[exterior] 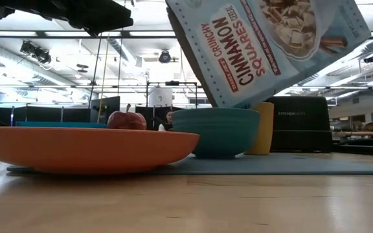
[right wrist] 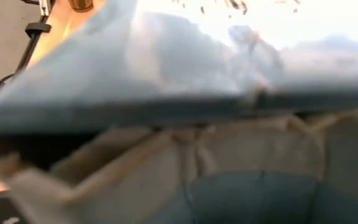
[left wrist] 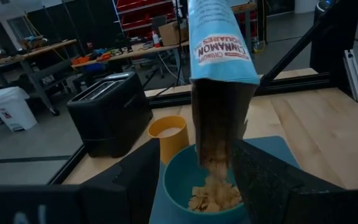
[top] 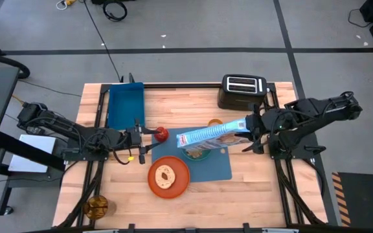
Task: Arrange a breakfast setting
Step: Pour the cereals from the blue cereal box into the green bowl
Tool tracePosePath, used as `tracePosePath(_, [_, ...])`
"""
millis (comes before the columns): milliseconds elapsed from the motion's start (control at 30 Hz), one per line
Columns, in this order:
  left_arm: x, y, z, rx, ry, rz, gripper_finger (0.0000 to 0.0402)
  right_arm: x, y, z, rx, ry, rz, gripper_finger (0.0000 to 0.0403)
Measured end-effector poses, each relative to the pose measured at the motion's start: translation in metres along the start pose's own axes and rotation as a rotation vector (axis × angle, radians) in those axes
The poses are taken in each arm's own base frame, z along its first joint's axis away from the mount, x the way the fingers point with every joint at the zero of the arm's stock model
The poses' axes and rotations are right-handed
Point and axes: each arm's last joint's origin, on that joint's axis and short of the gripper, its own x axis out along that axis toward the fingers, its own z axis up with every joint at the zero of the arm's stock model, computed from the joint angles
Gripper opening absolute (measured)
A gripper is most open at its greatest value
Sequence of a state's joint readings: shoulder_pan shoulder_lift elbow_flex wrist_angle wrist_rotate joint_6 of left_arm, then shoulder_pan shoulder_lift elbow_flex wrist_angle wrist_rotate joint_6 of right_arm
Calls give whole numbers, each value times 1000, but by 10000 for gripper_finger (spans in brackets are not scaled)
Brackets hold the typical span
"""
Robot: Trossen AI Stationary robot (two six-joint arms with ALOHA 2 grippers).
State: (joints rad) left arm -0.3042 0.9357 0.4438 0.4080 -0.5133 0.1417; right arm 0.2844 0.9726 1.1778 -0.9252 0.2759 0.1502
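Over the bowl: my right gripper is clenched on the blue cereal box, tipped mouth-down above the teal bowl; cereal lies in the bowl in the left wrist view.
Box and bowl edge: in the low view the box's lower end sits just above the bowl rim; I cannot tell whether they touch.
Left gripper: jaws spread, hovering well above the red apple, near the placemat's far-left corner.
Placemat: flat, bowl near its middle; the orange plate overhangs its near-left corner.
Plate contents: round bread piece at its centre.
Cup: small orange cup just behind the bowl, between it and the black toaster.
Open room: bare wood near the front-right of the table.
Blue bin: far-left, apart from the setting.
Right wrist view: filled by the box, probably pressed close.
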Motion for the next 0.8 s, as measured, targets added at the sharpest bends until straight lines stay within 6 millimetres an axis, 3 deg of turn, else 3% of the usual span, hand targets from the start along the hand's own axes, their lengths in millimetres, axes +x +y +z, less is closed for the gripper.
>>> tracePosePath(800, [0,1,5,-16,-43,7,201,-21,-7,-10,-2,-14,20,123])
